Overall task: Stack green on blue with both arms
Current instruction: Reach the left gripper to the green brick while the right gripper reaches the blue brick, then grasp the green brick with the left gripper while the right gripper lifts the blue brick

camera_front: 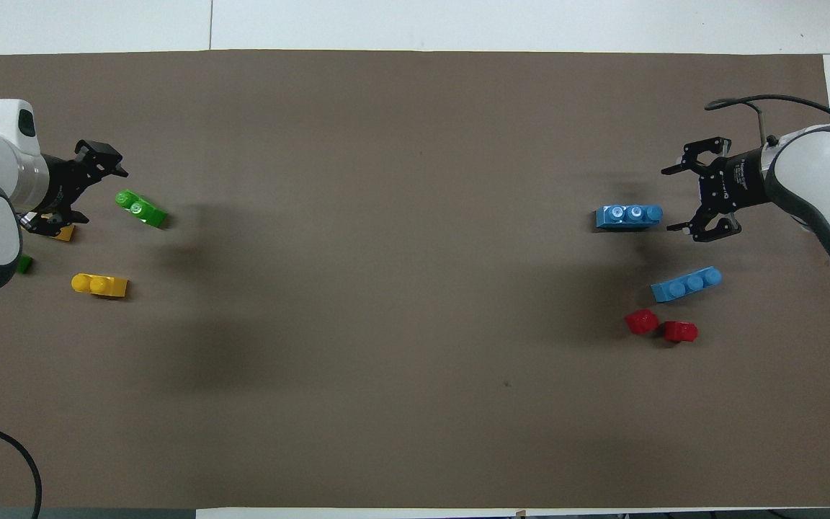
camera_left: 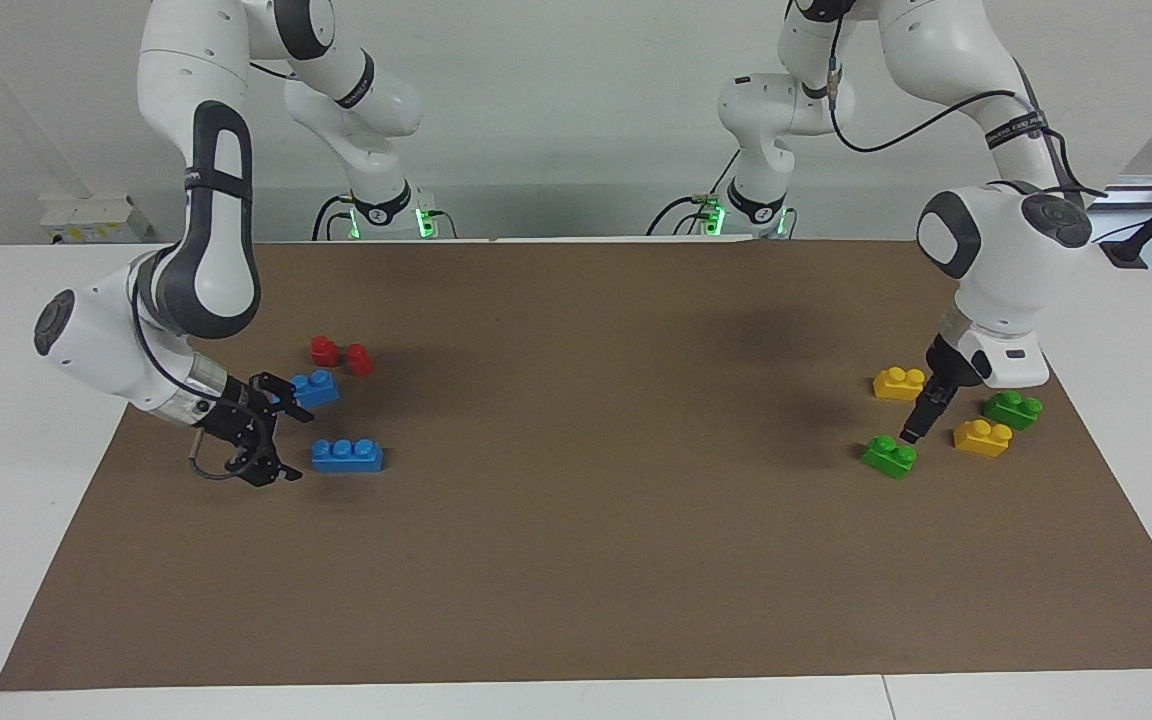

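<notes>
Overhead view: right gripper point(camera_front: 676, 200), jaws spread, hovers just beside the blue brick point(camera_front: 628, 216), while left gripper point(camera_front: 104, 182), jaws apart, hovers by the green brick point(camera_front: 140, 208).

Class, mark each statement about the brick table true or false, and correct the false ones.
1. A green brick is stacked on a blue brick. False: every brick lies singly on the brown mat.
2. There are two yellow bricks. True.
3. The right gripper, jaws open, is beside a blue brick. True.
4. The left gripper holds a yellow brick. False: its jaws are open and hold nothing; it is just above a green brick.
5. The red pieces lie nearer the robots than both blue bricks. True.
</notes>
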Robot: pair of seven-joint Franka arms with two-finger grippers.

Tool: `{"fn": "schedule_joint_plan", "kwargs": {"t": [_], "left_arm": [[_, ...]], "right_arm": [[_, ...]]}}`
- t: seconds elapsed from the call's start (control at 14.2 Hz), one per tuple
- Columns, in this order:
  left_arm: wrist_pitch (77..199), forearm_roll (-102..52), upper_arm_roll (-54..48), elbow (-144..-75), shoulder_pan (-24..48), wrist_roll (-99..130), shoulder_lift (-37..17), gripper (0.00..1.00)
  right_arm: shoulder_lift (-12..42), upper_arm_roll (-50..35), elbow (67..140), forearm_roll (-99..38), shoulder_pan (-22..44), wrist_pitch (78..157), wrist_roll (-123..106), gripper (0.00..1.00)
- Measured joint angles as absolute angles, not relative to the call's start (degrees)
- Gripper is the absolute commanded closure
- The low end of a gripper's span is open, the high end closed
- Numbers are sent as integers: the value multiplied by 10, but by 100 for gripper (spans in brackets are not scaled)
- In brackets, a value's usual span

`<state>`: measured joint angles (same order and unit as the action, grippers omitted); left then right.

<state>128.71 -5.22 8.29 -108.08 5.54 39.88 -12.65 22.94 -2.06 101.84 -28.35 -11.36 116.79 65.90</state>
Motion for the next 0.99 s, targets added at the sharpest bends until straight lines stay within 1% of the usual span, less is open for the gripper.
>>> {"fn": "schedule_joint_plan", "kwargs": {"t": [0.28, 0.49, 0.56, 0.78, 0.99], "left_arm": [[1312, -58, 83, -1070, 51, 483, -160, 0], [1331, -58, 83, -1063, 51, 493, -186, 0], [1332, -58, 82, -1057, 51, 494, -195, 0], [1332, -58, 81, -1037, 52, 495, -220, 0], [1333, -58, 81, -1031, 52, 498, -234, 0]], "right_arm": [[230, -21, 1047, -289, -114, 1186, 657, 0], [230, -21, 1062, -292, -114, 1208, 653, 1], [230, -22, 1068, -295, -114, 1217, 650, 4], [230, -22, 1084, -327, -114, 1227, 619, 20], [230, -22, 1087, -328, -114, 1227, 614, 36]]}}
